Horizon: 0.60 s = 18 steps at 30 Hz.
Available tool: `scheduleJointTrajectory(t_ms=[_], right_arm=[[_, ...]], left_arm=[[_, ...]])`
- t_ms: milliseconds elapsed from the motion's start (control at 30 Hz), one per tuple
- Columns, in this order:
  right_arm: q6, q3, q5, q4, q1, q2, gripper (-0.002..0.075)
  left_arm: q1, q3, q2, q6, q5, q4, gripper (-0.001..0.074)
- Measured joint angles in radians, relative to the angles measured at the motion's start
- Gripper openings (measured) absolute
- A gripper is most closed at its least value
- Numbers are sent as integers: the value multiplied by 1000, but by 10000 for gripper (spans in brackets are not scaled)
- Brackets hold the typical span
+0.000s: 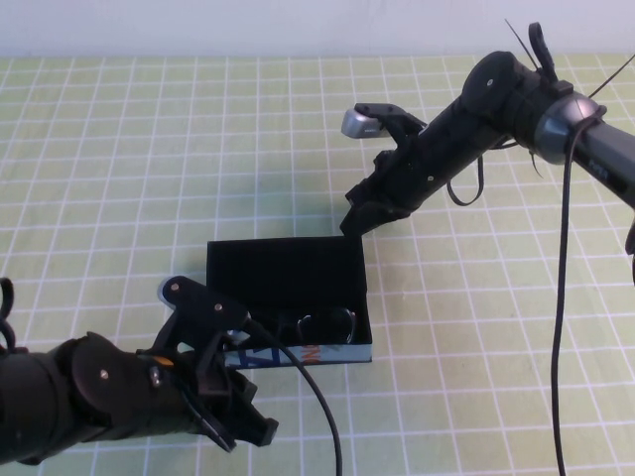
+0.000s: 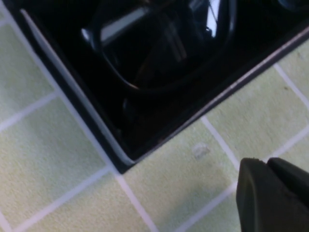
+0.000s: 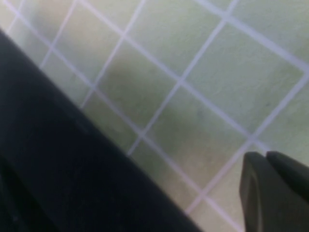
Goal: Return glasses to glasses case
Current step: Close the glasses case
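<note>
Already the glasses [image 1: 322, 325] lie inside the glasses case [image 1: 288, 273], resting in the open tray near its front wall, just behind the light blue printed side; my left wrist view confirms dark rims and a lens down in a corner of the black interior. So the main part of the job looks done, as far as I can judge: the pair is in the box, and what is left is the flap lid, which stands raised behind the tray and is not yet folded over. My left gripper [image 1: 233, 421] sits at the near left of the case, low over the green checked mat [image 1: 99, 149], just beside the front corner, holding nothing; both of its fingertips show pressed together in my wrist view, so I read the jaws as closed and empty. My right gripper [image 1: 355, 220] hangs at the far right corner of the case, close to the lid's upper edge, also with its tips together and nothing between them. Nothing else appears in the case besides the glasses.
</note>
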Motion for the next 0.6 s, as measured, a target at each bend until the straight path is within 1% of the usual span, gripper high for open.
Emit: scheduleJointTrajectory(t_ms=[200, 400, 600], right_arm=[[-44, 0, 43, 49, 0, 0, -16], [-57, 0, 44, 156, 0, 0, -16], [-58, 31, 45, 142, 10, -46, -16]], left_arm=[[0, 0, 0, 0, -29, -2, -1], [0, 0, 0, 0, -35, -2, -1], [0, 0, 0, 0, -35, -2, -1]])
